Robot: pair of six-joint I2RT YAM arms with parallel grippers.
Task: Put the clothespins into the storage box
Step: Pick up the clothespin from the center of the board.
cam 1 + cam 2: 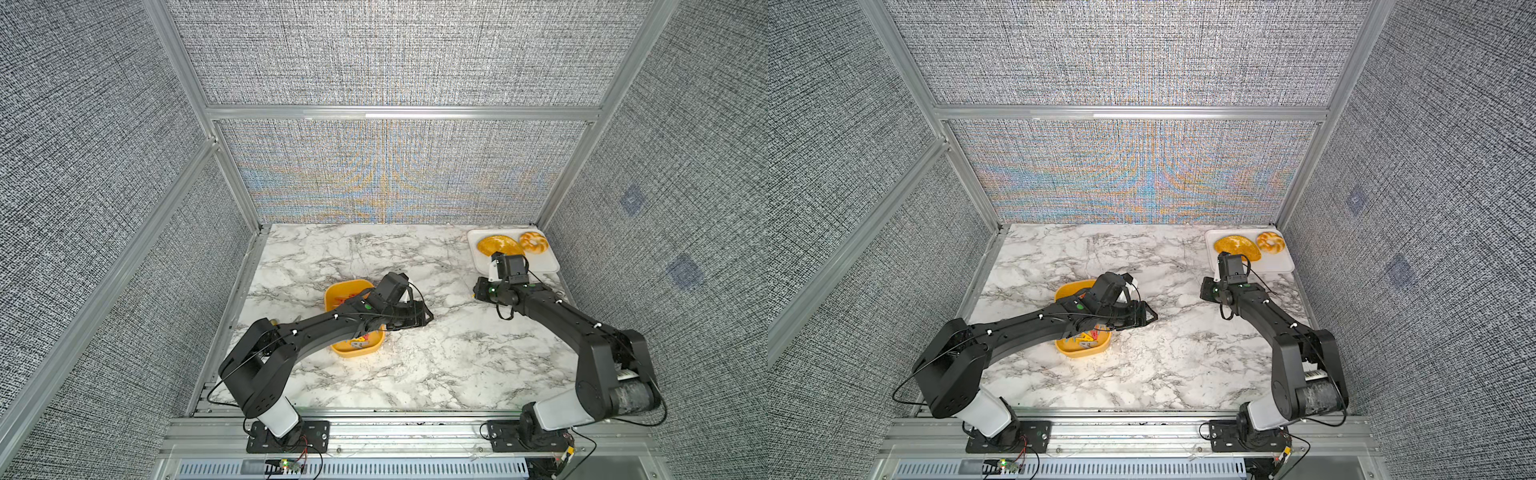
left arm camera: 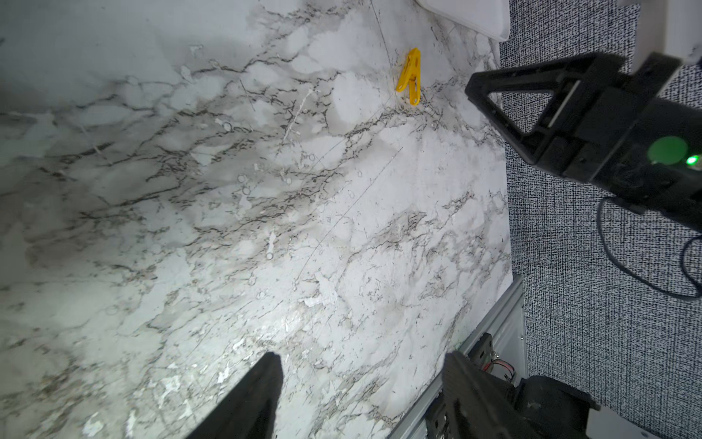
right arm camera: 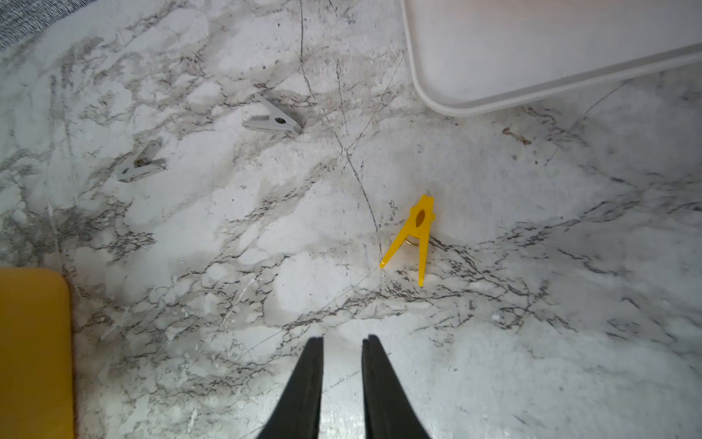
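The storage box (image 1: 351, 353) is a low yellow tub left of the middle of the table, with colored clothespins (image 1: 1086, 338) piled inside. One yellow clothespin (image 3: 412, 237) lies flat on the table toward the far right corner. Two grey clothespins (image 3: 273, 121) (image 3: 140, 163) lie flat, near each other.

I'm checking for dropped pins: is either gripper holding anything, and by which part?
Nothing is held. The left gripper and right gripper both show empty gaps above bare marble.

The right gripper (image 3: 342, 342) hovers empty, jaws narrowly parted. A yellow clothespin (image 3: 414, 235) lies at one o'clock, two grey clothespins (image 3: 273, 119) at ten.
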